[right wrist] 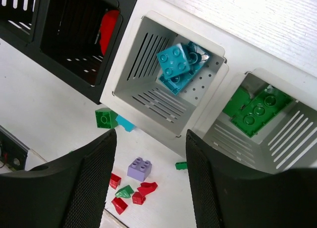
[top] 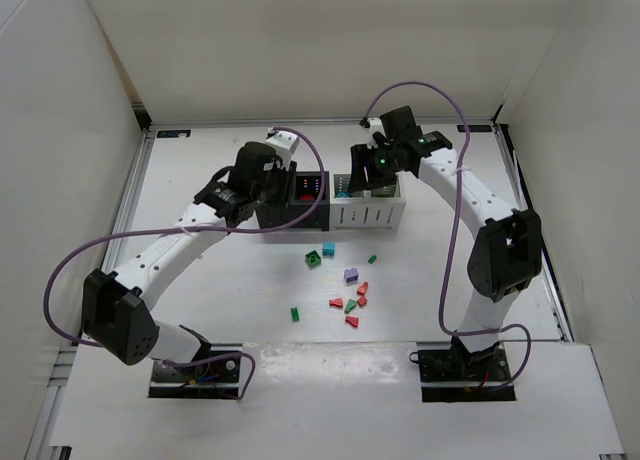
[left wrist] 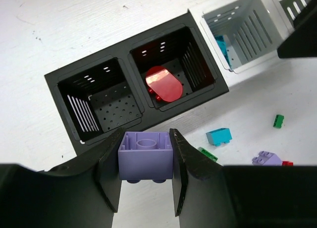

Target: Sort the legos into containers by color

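Left wrist view is giving you the best look: you're holding a purple brick [left wrist: 145, 158] in the left gripper [left wrist: 146, 139], jaws clamping its two flat side walls, nice and square. It's hanging just on the near side of the row of bins [left wrist: 127, 74], roughly opposite the wall between the two black ones.

I'd guess this thing is handling like any little hard plastic block: featherweight, totally stiff, not going to crush. It's smooth enough to be twisting out if you're pinching a corner, though. Flat opposite sides, centred, is where you're wanting to grab, and that's what you're doing.

Working along the row: the end black bin [left wrist: 81, 69] is looking empty, so I'm betting purple is going there. The next black one is holding a red piece [left wrist: 164, 83]. After that comes the white one with teal bricks [right wrist: 174, 62], then the far white one with green bricks [right wrist: 255, 109].

In front of the row, the loose legos [top: 345, 290] are lying scattered on the table [top: 250, 300]: red, green, teal and a second purple brick [right wrist: 139, 169].

The right gripper [right wrist: 151, 136] is hovering above the white end of the row, fingers spread wide, nothing between them.

Let go low if you can. I'm expecting a brick this light to be bouncing off the bin's hard floor.
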`<state>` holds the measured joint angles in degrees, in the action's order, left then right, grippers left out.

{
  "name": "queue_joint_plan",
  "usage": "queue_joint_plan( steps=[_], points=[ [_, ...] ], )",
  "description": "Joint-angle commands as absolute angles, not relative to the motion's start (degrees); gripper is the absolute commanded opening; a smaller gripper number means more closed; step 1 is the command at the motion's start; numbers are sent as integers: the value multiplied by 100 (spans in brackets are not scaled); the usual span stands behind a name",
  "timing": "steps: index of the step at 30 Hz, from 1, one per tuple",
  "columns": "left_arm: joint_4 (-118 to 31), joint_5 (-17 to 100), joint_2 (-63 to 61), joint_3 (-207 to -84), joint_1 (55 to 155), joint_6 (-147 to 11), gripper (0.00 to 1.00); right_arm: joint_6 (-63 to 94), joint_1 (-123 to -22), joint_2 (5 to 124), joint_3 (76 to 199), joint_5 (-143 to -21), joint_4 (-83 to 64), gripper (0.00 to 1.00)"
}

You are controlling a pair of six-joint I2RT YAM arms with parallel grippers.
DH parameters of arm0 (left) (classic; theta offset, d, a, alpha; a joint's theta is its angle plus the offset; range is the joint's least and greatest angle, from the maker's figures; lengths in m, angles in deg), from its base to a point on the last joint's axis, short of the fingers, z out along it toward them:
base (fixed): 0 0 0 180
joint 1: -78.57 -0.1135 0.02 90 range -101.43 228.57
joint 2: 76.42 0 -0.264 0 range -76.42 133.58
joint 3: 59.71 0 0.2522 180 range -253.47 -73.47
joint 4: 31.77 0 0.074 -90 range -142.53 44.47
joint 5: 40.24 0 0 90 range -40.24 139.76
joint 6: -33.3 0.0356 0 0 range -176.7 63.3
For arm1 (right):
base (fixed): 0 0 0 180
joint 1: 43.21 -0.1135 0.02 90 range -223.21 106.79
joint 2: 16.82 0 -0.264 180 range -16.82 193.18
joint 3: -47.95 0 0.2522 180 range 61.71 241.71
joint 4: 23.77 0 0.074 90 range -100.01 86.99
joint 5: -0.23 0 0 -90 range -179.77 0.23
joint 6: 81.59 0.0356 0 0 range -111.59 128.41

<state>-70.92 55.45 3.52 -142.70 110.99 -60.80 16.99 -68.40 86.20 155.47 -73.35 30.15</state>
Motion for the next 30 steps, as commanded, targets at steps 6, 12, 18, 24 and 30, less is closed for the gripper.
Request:
queue_joint_plan(
  steps=[6, 12, 18, 24, 30],
  points=[
    [-7909, 5714, 821, -14984, 10801, -6610, 1, 1851, -6861, 7917, 15296, -7474, 2709, 62],
    [-8235, 5635, 1349, -15380, 10634, -6830, 9, 1957, -6650, 7389, 14645, -7615, 2567, 63],
    [-8411, 5687, 1454, -15442, 10590, -6927, 25, 2001, -6475, 7116, 14380, -7633, 2567, 63],
    [-8438, 5714, 1463, -15442, 10590, -6945, 52, 1983, -6501, 7090, 14310, -7615, 2594, 64],
    [-8455, 5731, 1454, -15494, 10590, -6866, 63, 1966, -6562, 6940, 14213, -7703, 2629, 66]
  ],
)
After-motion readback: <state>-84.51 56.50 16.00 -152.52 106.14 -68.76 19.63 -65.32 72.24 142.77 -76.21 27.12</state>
